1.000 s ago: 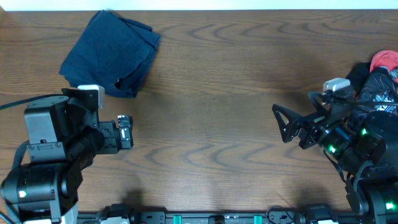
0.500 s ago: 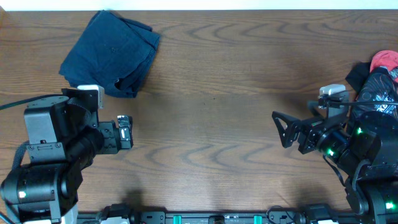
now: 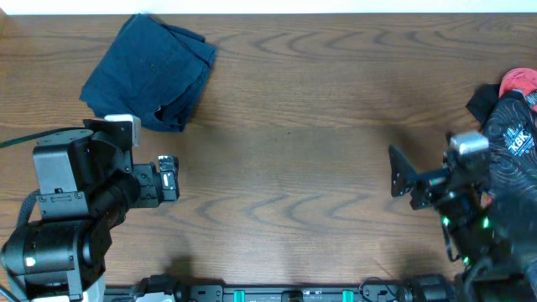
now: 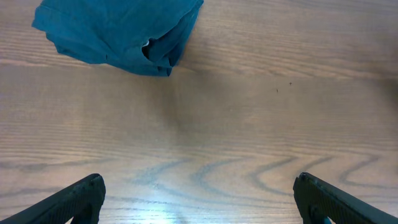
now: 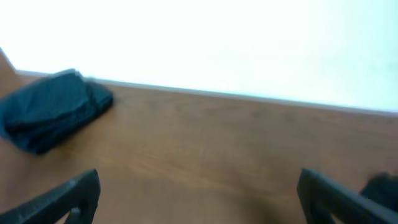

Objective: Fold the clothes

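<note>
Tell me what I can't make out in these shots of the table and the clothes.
- Overhead: the pile of clothes is cut off by the right frame edge and partly covered by the right arm. How many pieces it holds cannot be told.
- Left wrist view: the folded blue garment runs off the top edge.
- Right wrist view: the whole picture is blurred, so that garment's folds are unreadable.

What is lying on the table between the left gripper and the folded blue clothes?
Nothing: in the left wrist view, only bare wooden table separates the left gripper from the folded blue clothes.
</note>
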You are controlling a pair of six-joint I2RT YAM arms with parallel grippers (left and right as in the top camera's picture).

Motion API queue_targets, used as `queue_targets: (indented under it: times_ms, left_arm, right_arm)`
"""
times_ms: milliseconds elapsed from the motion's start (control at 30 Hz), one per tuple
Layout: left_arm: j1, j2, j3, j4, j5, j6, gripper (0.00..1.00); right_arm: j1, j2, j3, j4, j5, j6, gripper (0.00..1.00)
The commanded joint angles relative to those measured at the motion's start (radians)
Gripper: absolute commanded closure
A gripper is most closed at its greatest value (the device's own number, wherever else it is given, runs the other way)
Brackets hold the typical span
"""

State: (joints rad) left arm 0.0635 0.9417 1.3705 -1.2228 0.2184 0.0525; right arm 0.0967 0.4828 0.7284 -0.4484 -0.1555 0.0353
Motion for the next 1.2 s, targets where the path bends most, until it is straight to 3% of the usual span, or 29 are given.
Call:
queue_targets:
  times_ms: [0, 167, 433, 733, 1167]
  left_arm:
    - [-0.003, -0.002, -0.002, 0.000, -0.010, 0.003, 0.02]
    - [-0.003, -0.002, -0.002, 0.000, -0.010, 0.003, 0.02]
    - [-0.003, -0.002, -0.002, 0.000, -0.010, 0.003, 0.02]
    - [-0.003, -0.002, -0.002, 0.000, -0.010, 0.003, 0.02]
    - [-0.003, -0.002, -0.002, 0.000, -0.010, 0.003, 0.02]
  right_arm:
    - [-0.032, -0.102, -0.139, 0.074, 0.025, -0.018, 0.01]
    - [-0.051, -0.271, -0.346, 0.219, 0.024, -0.018, 0.01]
    - [-0.051, -0.480, -0.560, 0.299, 0.021, -0.014, 0.01]
    - [-0.051, -0.478, -0.717, 0.442, -0.010, -0.006, 0.01]
    - [-0.051, -0.475, -0.723, 0.393, -0.043, -0.007, 0.01]
